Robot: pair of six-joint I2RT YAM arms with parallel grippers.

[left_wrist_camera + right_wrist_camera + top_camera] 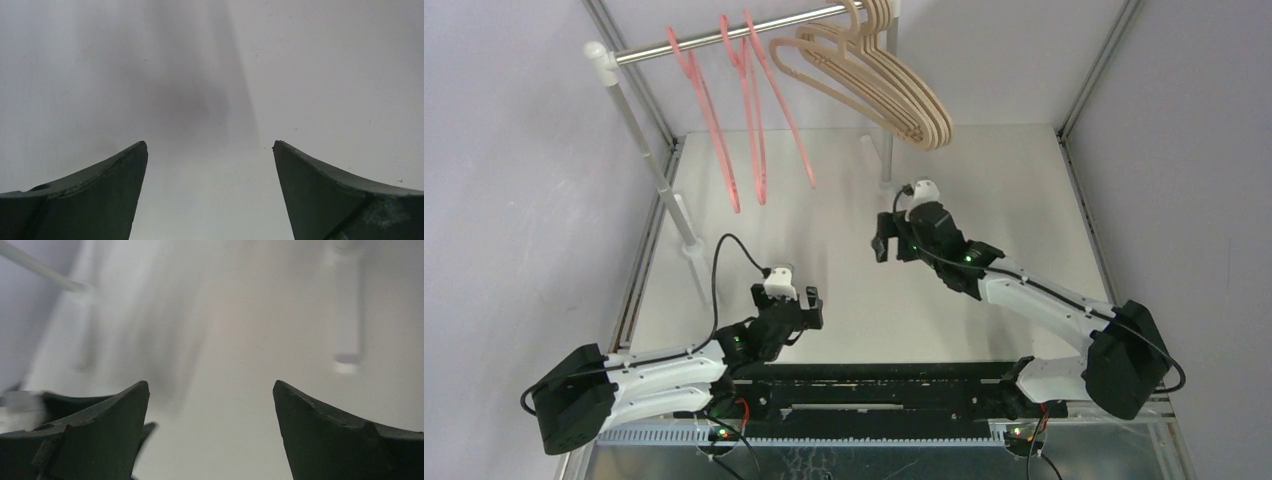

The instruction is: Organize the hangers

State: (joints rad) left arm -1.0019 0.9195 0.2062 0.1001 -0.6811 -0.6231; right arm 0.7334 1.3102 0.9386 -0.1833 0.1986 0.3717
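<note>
Three pink hangers [749, 110] hang on the left part of the silver rail [724, 38] at the back. Several beige hangers [884, 85] hang bunched at its right end. My left gripper [809, 307] is open and empty, low over the table near its front, far from the hangers; its wrist view [210, 147] shows only bare table between the fingers. My right gripper [882, 243] is open and empty above the table's middle, below the beige hangers; its wrist view [210, 387] shows blurred table and no hanger.
The rail rests on white posts, one at the left [649, 150] and one behind the right gripper [886, 160]. Grey walls with metal frame bars [1094, 70] close in both sides. The white tabletop [984, 190] lies below. A black track [874, 385] runs along the near edge.
</note>
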